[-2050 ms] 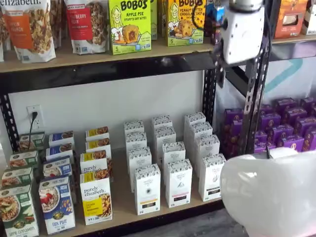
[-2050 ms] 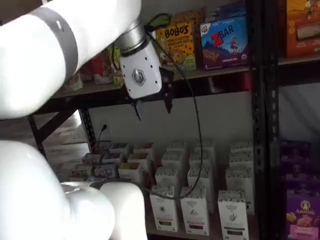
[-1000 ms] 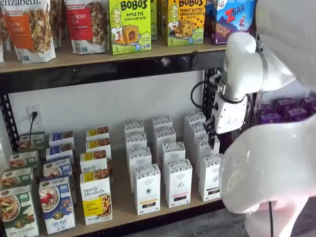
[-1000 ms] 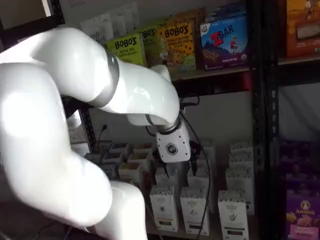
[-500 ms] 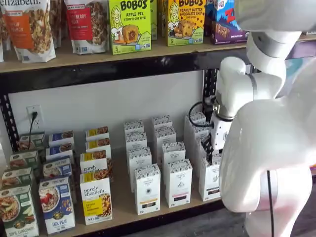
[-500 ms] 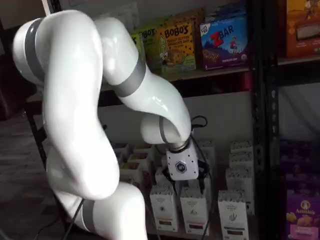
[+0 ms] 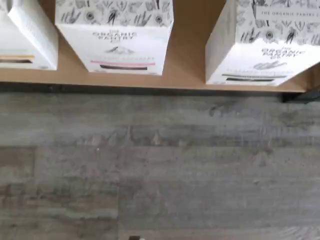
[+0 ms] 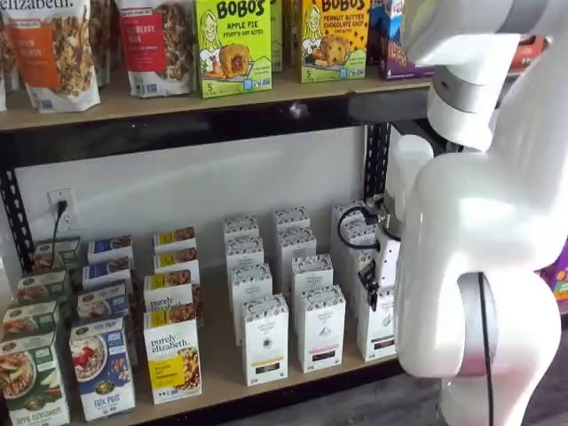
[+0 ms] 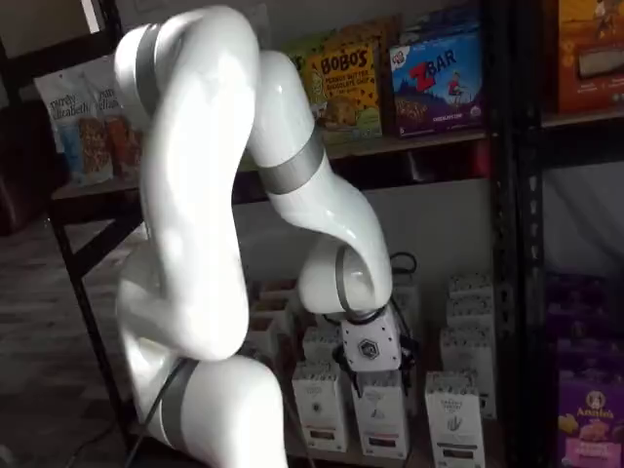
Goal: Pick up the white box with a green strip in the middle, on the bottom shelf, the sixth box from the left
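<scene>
The white box (image 7: 262,47) with the dark green band stands at the front edge of the bottom shelf (image 7: 187,62), beside the same carton with a pink-red band (image 7: 115,35). In a shelf view the white box (image 8: 376,327) is the front right carton, partly hidden by my arm; it also shows in a shelf view as the white box (image 9: 453,419). My gripper (image 8: 366,286) hangs low just above and in front of the front row, and my gripper (image 9: 378,375) appears over the middle front carton. It is open and holds nothing.
A yellow-banded carton (image 7: 22,35) stands further along the row. Granola boxes (image 8: 173,355) fill the shelf's left half. Snack boxes (image 8: 232,44) line the upper shelf. A black rack upright (image 9: 512,244) and purple boxes (image 9: 590,419) stand to the right. Grey plank floor (image 7: 160,165) lies below.
The arm has swung down from upper-shelf height to the front row of white cartons on the bottom shelf. The fingers have stayed spread.
</scene>
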You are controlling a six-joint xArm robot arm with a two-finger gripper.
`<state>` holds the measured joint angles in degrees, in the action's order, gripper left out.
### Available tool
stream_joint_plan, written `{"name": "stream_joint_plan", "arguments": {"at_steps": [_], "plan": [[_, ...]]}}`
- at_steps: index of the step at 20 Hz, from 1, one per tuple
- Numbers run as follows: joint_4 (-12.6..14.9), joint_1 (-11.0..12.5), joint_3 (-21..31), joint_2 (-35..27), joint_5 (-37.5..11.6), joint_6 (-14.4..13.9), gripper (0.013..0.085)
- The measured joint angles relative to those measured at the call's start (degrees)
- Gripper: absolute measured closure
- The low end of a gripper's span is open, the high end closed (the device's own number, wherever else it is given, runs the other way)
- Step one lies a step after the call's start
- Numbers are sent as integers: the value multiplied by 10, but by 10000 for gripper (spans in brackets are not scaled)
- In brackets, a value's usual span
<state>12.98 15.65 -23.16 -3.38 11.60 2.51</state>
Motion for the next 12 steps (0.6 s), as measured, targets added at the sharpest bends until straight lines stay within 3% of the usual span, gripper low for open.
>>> {"name": "stream_joint_plan", "arguments": {"at_steps": [1,2,3,6,7,10,12], "plan": [[37,6,-6,-15,-15,-31,130],[46,8,-12,-28,-25,-38,130],[34,6,-17,-39,-33,-27,130],[-64,-10,-40,-80,-40,53,130],[-77,-12,-48,-91,-41,64,130],[-56,-5,-79,-133,-49,50,130],[-60,-1,-98,-156,-54,58,130]]}}
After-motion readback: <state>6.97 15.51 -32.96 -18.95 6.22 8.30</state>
